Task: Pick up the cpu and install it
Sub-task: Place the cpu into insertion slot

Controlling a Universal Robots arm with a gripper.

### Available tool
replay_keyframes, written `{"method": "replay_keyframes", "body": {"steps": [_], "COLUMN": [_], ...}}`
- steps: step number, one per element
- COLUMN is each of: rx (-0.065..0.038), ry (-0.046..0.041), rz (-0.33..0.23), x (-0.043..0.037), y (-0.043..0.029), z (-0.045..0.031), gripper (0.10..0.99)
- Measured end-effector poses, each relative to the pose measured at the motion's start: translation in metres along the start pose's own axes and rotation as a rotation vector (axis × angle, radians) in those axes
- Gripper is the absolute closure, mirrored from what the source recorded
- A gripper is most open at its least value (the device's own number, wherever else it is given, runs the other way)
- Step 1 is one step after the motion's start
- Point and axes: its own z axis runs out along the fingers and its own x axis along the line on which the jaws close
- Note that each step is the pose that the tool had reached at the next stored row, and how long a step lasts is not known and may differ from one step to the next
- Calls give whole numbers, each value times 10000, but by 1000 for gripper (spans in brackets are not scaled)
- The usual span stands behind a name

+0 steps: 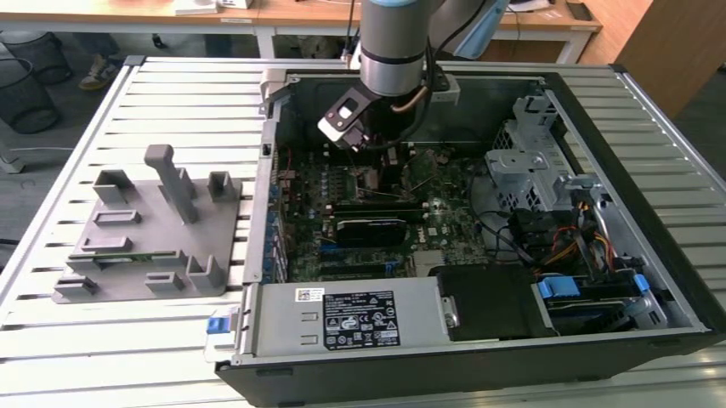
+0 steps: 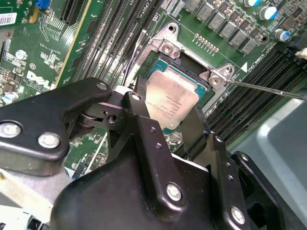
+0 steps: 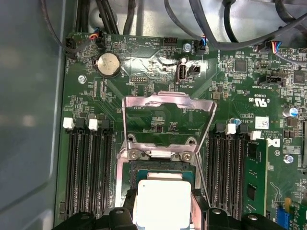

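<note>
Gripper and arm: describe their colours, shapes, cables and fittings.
The arm is a grey cylinder with a black band and a light-blue joint cap. A dark cable loops at its wrist beside a white-and-black box. The gripper is matte black: angular linked plates fastened with silver screws.

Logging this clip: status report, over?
Pincer shut on cpu. Chip tilted over open socket, not seated. Load plate swung up, off the socket.
</note>
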Motion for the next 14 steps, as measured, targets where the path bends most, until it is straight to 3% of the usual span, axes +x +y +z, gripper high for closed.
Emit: {"method": "replay_keyframes", "body": {"steps": [14], "rx": [2], "ry": [-1], "rz": [17], "x": [15], "y": [3], "z": [56], "gripper": [557]}}
